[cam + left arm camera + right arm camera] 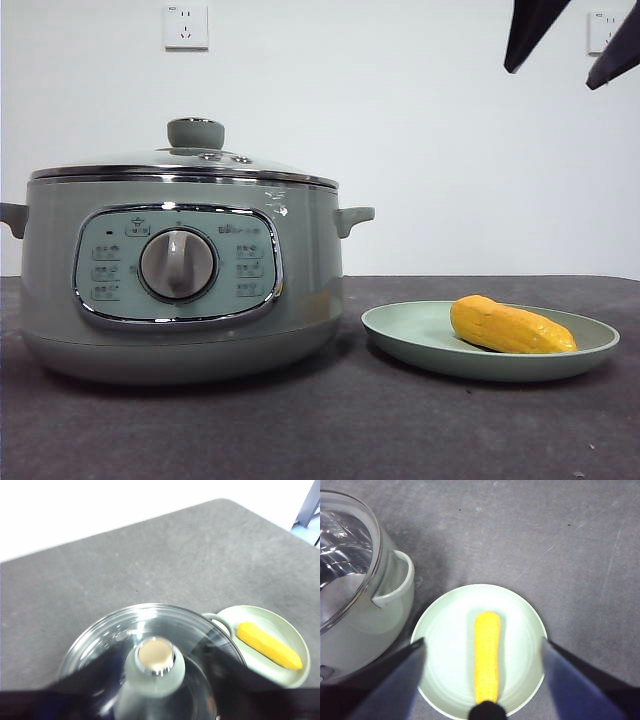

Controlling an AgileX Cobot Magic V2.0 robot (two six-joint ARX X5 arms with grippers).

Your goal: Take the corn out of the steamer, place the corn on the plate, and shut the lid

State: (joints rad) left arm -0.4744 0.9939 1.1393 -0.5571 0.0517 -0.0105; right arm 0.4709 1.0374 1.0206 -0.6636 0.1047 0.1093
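The pale green steamer (300, 300) stands at the left with the glass lid (150, 160) shut on it. The yellow corn (510, 325) lies on the pale green plate (400, 340) to its right. In the left wrist view my left gripper (162, 650) is open above the lid's knob (154, 657), apart from it; it is out of the front view. My right gripper (484, 641) is open and empty, high above the corn (486, 655) and the plate (445, 645). It shows as two black tips (551, 76) at the front view's top right.
The steamer's side handle (395, 585) reaches toward the plate with a small gap between them. The dark grey tabletop (330, 430) stretches in front of both. A white wall with sockets (186, 26) stands behind.
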